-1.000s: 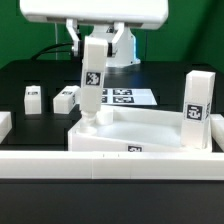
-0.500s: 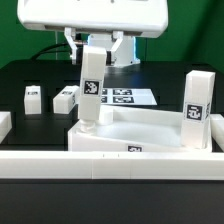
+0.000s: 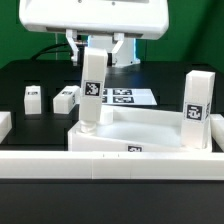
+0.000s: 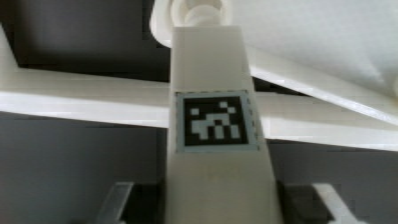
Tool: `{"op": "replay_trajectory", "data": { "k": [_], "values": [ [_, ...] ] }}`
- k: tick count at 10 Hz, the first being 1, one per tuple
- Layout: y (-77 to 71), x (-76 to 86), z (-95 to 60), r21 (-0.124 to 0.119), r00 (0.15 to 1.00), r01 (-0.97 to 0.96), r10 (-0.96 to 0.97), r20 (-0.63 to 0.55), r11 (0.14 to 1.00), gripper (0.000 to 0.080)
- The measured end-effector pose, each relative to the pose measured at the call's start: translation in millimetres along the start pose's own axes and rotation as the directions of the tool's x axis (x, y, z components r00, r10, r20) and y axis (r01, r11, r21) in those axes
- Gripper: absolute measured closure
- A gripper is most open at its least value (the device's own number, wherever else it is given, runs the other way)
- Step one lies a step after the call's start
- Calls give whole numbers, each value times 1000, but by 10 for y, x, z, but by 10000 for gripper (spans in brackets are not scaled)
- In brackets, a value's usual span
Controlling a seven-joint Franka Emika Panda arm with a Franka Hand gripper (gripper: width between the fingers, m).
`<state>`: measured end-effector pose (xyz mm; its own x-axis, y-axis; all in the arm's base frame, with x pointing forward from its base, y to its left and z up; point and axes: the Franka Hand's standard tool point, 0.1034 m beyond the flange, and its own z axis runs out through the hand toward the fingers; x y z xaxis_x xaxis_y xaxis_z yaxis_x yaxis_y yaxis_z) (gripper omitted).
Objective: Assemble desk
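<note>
The desk's tabletop (image 3: 150, 128), a shallow white tray, lies behind the front rail. My gripper (image 3: 96, 45) is shut on a white tagged leg (image 3: 92, 88) and holds it nearly upright. The leg's lower end rests at the tabletop's corner on the exterior view's left. In the wrist view the leg (image 4: 217, 120) runs down the middle between both fingers (image 4: 128, 200) to the tabletop's wall (image 4: 89, 100). Another leg (image 3: 196, 108) stands upright in the corner on the exterior view's right. Two loose legs (image 3: 32, 98) (image 3: 65, 99) lie on the black table to the left.
The marker board (image 3: 128, 97) lies flat behind the tabletop. A long white rail (image 3: 110, 166) runs along the front, and a short white block (image 3: 4, 124) sits at the left edge. The arm's base stands at the back.
The held leg has stayed nearly upright over the left corner, and the wrist has come a little lower. Nothing else has moved.
</note>
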<state>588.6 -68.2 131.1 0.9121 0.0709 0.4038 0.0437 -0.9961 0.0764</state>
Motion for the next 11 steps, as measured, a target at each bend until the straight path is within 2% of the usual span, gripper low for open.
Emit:
{"op": "replay_trajectory", "data": {
  "k": [7,8,11],
  "values": [
    [-1,-126,43,-1,1000,0,0,18,1000,509],
    [1,-148,76,-4,1000,1,-1,19,1000,509],
    [8,-133,108,-32,999,8,-9,-33,999,509]
  ]
}}
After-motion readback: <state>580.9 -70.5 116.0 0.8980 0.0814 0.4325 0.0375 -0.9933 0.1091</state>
